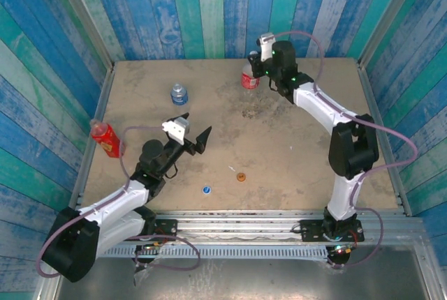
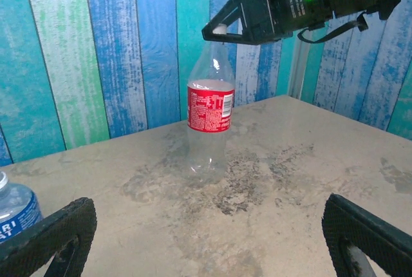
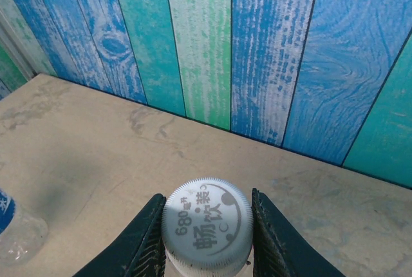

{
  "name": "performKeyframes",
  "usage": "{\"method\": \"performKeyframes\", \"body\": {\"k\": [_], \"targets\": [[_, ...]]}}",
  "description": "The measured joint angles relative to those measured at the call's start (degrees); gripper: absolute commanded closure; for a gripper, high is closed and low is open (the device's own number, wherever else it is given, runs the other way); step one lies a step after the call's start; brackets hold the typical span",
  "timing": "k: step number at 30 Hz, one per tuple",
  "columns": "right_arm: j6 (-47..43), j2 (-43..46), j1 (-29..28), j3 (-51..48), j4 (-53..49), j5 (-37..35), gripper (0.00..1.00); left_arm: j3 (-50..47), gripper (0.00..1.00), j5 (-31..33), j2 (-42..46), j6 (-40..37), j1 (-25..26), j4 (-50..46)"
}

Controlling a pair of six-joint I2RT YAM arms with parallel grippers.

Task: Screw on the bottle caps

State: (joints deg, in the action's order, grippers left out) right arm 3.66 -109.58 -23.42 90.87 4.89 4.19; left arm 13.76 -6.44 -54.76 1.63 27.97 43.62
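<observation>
The clear bottle with the red label [image 1: 250, 78] [image 2: 209, 113] stands upright at the back of the table. Its white cap [image 3: 207, 224] [image 2: 220, 29] sits on the neck, and my right gripper [image 1: 255, 61] [image 3: 206, 229] [image 2: 257, 16] is shut on that cap from the side. My left gripper [image 1: 195, 134] [image 2: 206, 251] stands wide open and holds nothing, raised over the table and well short of that bottle. The blue-label bottle [image 1: 179, 94] [image 2: 13, 209] [image 3: 16, 229] and the slim red bottle [image 1: 105, 138] stand apart on the left. A blue cap [image 1: 207, 190] and an orange cap [image 1: 242, 177] lie loose near the front.
A thin white scrap [image 1: 231, 169] lies beside the orange cap. Blue and green plank walls [image 1: 209, 7] close in the table on three sides. A metal rail [image 1: 244, 220] runs along the front edge by the arm bases.
</observation>
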Motion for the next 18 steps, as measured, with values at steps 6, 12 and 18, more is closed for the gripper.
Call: {"method": "performKeyframes", "body": {"k": [6, 12, 18], "targets": [[-0.04, -1.31, 0.04, 1.44, -0.26, 1.18, 0.61, 0.74, 0.06, 0.00, -0.48, 1.44, -1.49, -0.52], [-0.76, -1.31, 0.13, 2.78, -0.98, 1.66, 0.45, 2.93, 0.06, 0.35, -2.14, 2.16, -4.74, -2.21], [-1.75, -1.27, 0.37, 4.39, -0.96, 2.12, 0.36, 5.81, 0.06, 0.35, -4.44, 2.27, -8.68, -2.82]]}}
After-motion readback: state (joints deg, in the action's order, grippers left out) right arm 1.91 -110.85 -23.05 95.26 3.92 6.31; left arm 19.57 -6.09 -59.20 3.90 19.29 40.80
